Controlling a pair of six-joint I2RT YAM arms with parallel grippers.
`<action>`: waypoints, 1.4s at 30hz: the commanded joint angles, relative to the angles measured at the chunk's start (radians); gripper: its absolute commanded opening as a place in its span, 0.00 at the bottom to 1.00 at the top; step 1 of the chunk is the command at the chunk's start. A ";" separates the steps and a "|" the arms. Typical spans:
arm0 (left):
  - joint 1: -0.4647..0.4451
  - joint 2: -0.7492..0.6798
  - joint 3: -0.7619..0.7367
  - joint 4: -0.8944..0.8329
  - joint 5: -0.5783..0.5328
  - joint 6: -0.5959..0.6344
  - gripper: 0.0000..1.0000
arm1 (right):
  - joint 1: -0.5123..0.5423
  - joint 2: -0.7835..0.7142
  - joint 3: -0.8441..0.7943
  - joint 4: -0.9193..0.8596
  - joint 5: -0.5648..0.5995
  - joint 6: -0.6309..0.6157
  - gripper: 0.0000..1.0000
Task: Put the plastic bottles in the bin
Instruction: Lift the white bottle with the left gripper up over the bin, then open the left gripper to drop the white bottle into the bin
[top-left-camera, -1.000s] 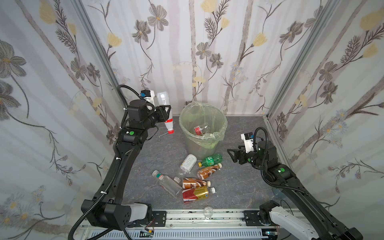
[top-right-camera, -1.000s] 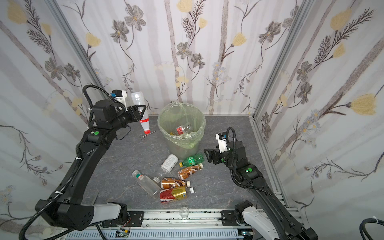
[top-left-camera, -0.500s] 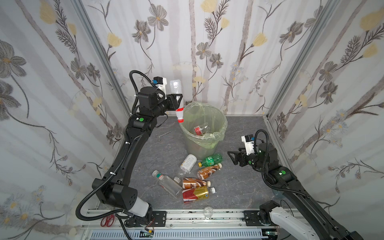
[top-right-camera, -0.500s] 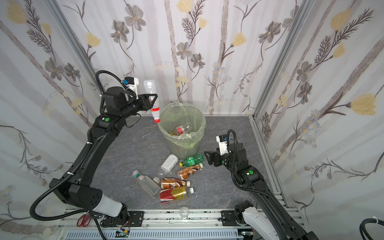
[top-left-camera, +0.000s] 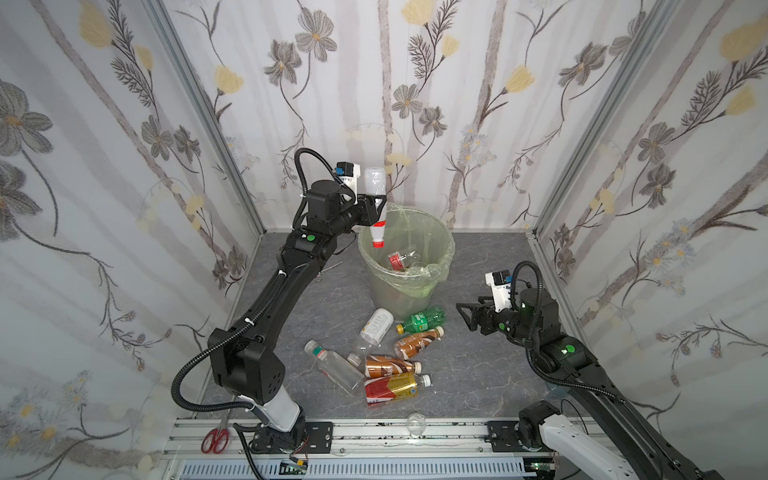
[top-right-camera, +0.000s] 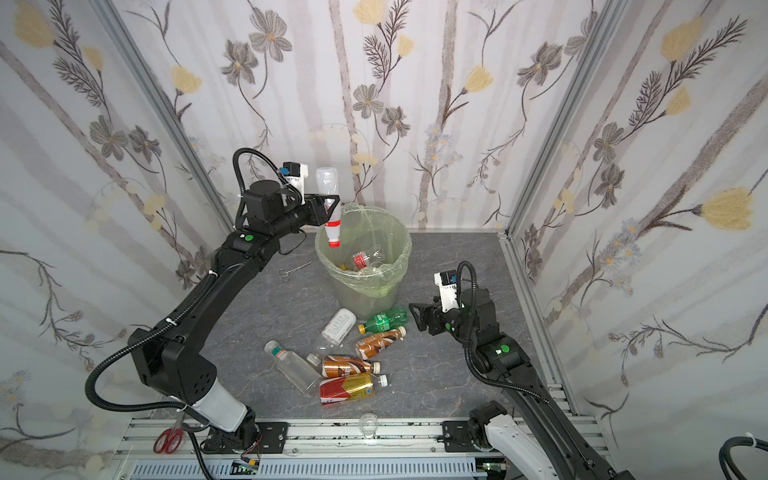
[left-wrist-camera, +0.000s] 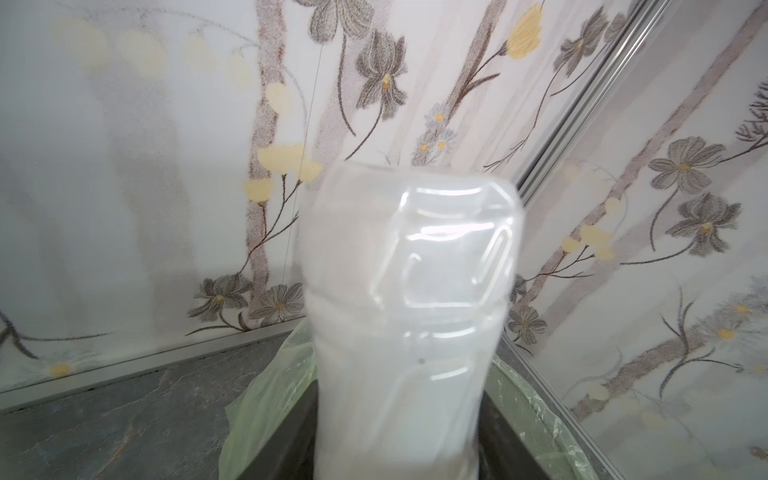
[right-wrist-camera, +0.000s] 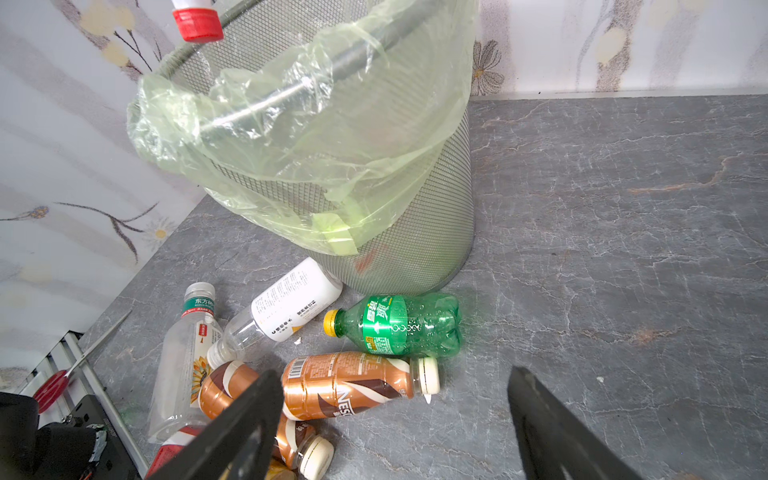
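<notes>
The left claw (top-left-camera: 375, 209) is clamped across the waist of a clear bottle (top-left-camera: 375, 183). The bottle hangs upside down, red cap (top-left-camera: 377, 244) lowest, over the bin (top-left-camera: 432, 291) at about ten o'clock of its mouth. Empty and thin-walled, it likely weighs almost nothing and dents under pressure (smooth plastic could slip), so the narrowed waist looks the soundest hold. The right claw (top-left-camera: 466, 318) waits at four o'clock of the bin, jaws apart and empty. Loose bottles (top-left-camera: 390, 365) lie at six o'clock, the green bottle (top-left-camera: 422, 318) nearest that claw; its mid-body seems the place to grip
</notes>
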 joint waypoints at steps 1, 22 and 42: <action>-0.010 -0.010 -0.049 0.117 -0.018 0.040 0.56 | 0.000 0.003 -0.004 0.021 0.012 0.006 0.86; -0.012 -0.042 -0.237 0.305 -0.030 0.016 0.69 | 0.000 0.016 0.011 0.021 0.003 0.008 0.86; 0.120 -0.269 -0.426 0.118 -0.045 -0.043 0.75 | 0.001 0.026 0.015 0.013 0.006 -0.001 0.86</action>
